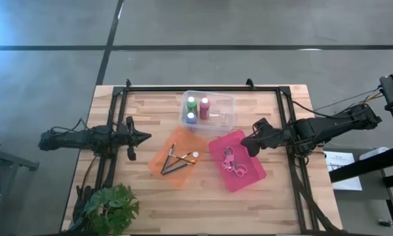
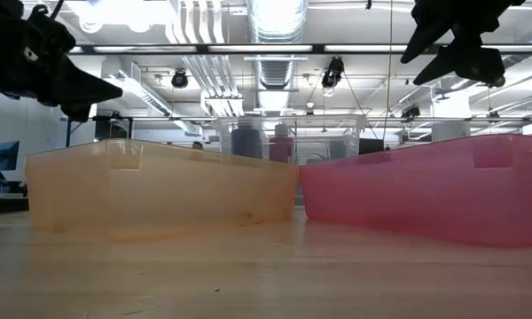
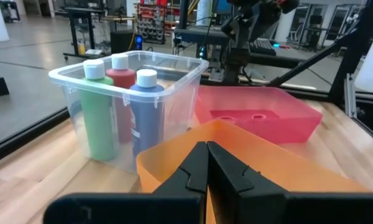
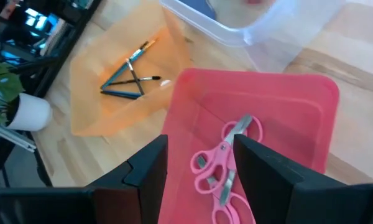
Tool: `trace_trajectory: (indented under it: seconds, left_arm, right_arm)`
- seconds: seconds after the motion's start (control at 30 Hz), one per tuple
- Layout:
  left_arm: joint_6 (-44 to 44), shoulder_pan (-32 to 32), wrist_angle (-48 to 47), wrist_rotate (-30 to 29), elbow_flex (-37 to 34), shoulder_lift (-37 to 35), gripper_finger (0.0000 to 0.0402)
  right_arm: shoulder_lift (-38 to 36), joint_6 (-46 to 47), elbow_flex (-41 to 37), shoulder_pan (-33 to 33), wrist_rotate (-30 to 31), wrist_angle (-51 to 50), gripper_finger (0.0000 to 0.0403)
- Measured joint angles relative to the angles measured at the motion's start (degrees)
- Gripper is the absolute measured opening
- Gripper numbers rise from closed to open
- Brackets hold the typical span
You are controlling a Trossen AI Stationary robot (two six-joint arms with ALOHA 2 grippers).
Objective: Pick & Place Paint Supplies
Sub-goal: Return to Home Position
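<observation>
Three paint bottles, green [image 1: 191, 103], pink-red [image 1: 204, 107] and blue [image 1: 191, 118], stand upright in a clear tub [image 1: 224, 113]; the left wrist view shows them as green [image 3: 98, 115], red [image 3: 123, 84] and blue [image 3: 147, 118]. Several paintbrushes [image 1: 177, 160] lie crossed on the floor of the orange tray [image 1: 158, 162], also seen as brushes [image 4: 129, 78]. My left gripper [image 1: 146, 138] hovers shut just left of the orange tray. My right gripper [image 1: 244, 143] hangs open above the pink tray's right edge, over pink scissors [image 4: 227, 162].
Pink scissors [image 1: 233, 162] lie in the pink tray [image 1: 255, 176]. A potted plant [image 1: 111, 208] stands at the table's near left corner. A black frame [image 1: 203, 88] runs along the table's far side and down both sides. Bare wood lies near the front edge.
</observation>
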Motion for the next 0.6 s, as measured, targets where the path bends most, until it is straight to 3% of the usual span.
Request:
trace_trajectory:
  seconds: [0.37, 0.6]
  left_arm:
    - [-0.33, 0.00, -0.46, 0.00, 0.04, 0.29, 0.0010]
    - [-0.13, 0.00, -0.51, 0.00, 0.04, 0.30, 0.0010]
  right_arm:
    - [0.14, -8.17, -0.05, -0.04, 0.06, 8.04, 0.0178]
    - [1.89, -20.13, -0.77, -4.10, -0.74, 19.53, 0.0178]
